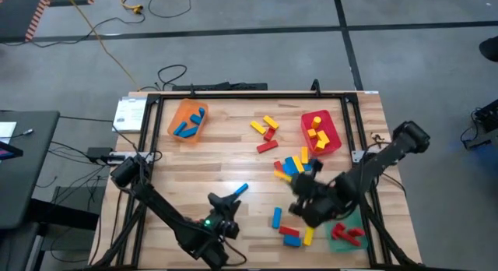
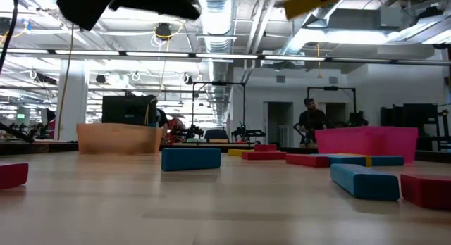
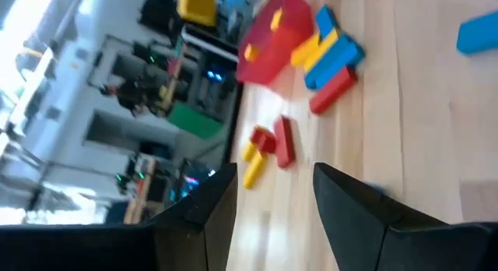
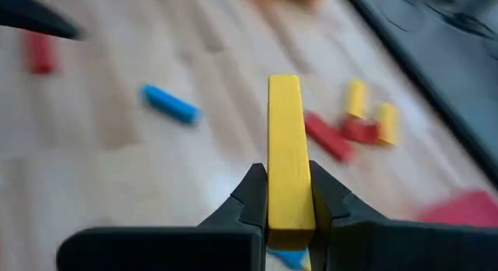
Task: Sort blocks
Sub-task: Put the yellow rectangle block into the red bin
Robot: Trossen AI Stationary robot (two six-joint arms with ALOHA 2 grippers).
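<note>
Carrying the yellow block (image 4: pixel 285 158), pinched upright at its lower end by the right gripper (image 4: pixel 286 199) above the table's right-front, goes best lifted clear of the loose blocks (image 1: pixel 292 167) toward the red tray (image 1: pixel 336 140), while the left gripper (image 3: pixel 274 195) waits half-open and empty.

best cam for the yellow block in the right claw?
Right wrist view: the yellow block stands clamped between the right claw fingers, full length visible. Low view catches only a yellow end at the top edge. High view shows it small; left wrist unclear.

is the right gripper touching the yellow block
Touching. The right wrist view shows the right gripper shut on the yellow block, both fingers pressed against its sides.
</note>
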